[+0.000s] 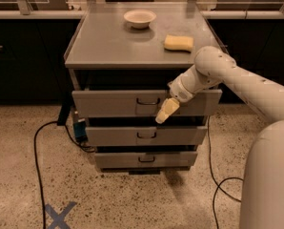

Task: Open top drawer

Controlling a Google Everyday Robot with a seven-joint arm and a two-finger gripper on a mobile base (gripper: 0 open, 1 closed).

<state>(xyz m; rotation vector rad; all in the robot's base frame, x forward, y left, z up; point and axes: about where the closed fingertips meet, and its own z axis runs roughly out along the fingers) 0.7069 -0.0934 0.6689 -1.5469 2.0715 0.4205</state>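
So the top drawer sits right under the tabletop, and its little dark bar handle is dead centre on the front. The arm's tool is just right of that handle and a touch below it, angled down against the panel. Honestly can't tell if it's open or closed from where I'm standing. The drawer looks only part way out, with a dark gap above the handle. If it were me, I'd hook that bar squarely and pull straight back and level, since a smooth grey sheet-metal front gives nothing else to grab. The two lower drawers below the handle are shorter and narrower. Up behind the handle are a round pale bowl and a soft yellow sponge, so no jerking.
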